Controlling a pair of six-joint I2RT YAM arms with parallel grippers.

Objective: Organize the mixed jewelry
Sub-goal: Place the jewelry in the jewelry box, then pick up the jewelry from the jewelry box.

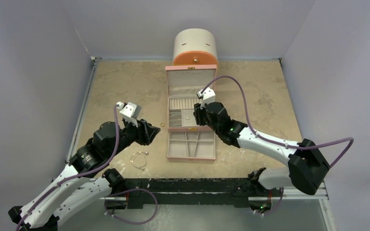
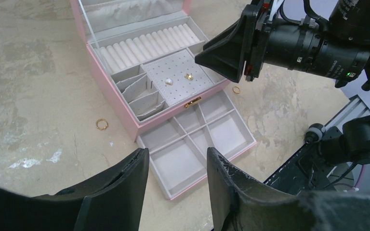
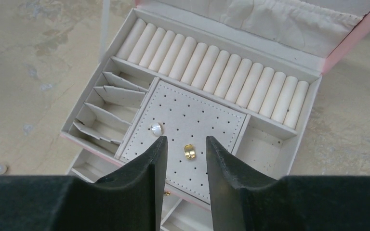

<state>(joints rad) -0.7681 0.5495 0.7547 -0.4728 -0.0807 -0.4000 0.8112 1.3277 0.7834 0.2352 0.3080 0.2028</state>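
Observation:
The pink jewelry box (image 1: 171,86) stands open with its bottom drawer (image 2: 151,140) pulled out. On its perforated pad (image 3: 212,120) lie a gold stud (image 3: 189,151) and a pearl stud (image 3: 156,129). My right gripper (image 3: 186,142) hovers open just over the gold stud, touching nothing. My left gripper (image 2: 178,159) is open and empty, left of the drawer. A coppery ring (image 2: 101,124) lies on the table left of the box, and another ring (image 2: 236,89) to its right. The wire bangle (image 1: 138,159) rests near the left arm.
A round cream-and-orange drawer cabinet (image 1: 195,47) stands behind the box. The ring rolls (image 3: 212,67) and small slanted pockets (image 3: 107,108) hold nothing. The drawer's compartments show nothing inside. Grey walls close in the tan table (image 1: 125,82) on three sides.

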